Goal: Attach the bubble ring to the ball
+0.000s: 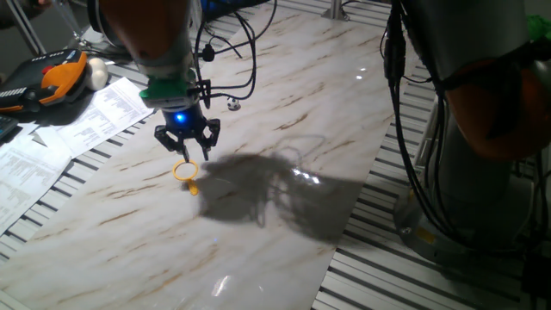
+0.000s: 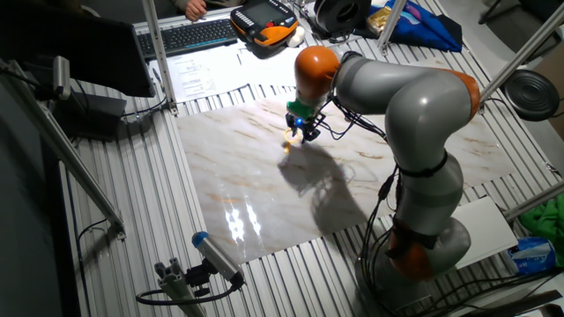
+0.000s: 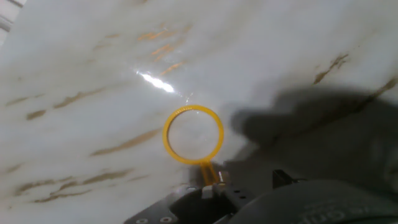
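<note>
The bubble ring point(image 1: 185, 170) is a small yellow-orange loop with a short handle, lying flat on the marble tabletop point(image 1: 284, 241). In the hand view the ring point(image 3: 193, 135) is centred, with its handle pointing toward the hand. My gripper point(image 1: 188, 155) hangs just above the ring with its fingers spread open and nothing between them. It also shows in the other fixed view point(image 2: 298, 134), with the ring point(image 2: 288, 145) as a yellow speck beside it. The tiny black-and-white ball point(image 1: 233, 103) sits on the marble farther back, to the right of the gripper and apart from the ring.
A larger off-white ball point(image 1: 96, 73) and an orange-black hand controller point(image 1: 52, 77) lie on papers point(image 1: 95, 112) at the back left. A keyboard point(image 2: 189, 35) is to the left of them. The arm's cables point(image 1: 245, 52) hang near the small ball. Slatted metal surrounds the marble slab.
</note>
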Robot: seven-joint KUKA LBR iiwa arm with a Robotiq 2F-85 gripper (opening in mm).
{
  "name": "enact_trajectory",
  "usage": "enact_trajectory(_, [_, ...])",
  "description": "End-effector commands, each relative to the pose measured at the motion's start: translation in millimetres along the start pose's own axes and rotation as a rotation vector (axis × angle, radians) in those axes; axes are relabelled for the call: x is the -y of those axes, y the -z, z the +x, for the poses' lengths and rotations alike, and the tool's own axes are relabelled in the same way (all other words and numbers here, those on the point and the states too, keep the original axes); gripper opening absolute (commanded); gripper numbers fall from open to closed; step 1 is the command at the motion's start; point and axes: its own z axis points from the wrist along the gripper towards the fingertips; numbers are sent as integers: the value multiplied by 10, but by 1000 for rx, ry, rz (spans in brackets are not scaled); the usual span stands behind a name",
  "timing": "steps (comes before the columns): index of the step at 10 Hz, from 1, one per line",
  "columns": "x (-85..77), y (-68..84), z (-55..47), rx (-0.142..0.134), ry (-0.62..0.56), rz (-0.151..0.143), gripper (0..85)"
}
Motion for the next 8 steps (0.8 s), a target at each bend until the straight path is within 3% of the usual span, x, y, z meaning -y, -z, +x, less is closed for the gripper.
enact_trajectory(1, [0,-1,-1,-2,5,-12,340])
enact_trajectory(2, [0,-1,-1,24,-6,-21,340])
enact_trajectory(3, [-9,-13,3,38,-17,-27,510])
enact_trajectory(8, [-154,-276,75,62,-20,-34,510])
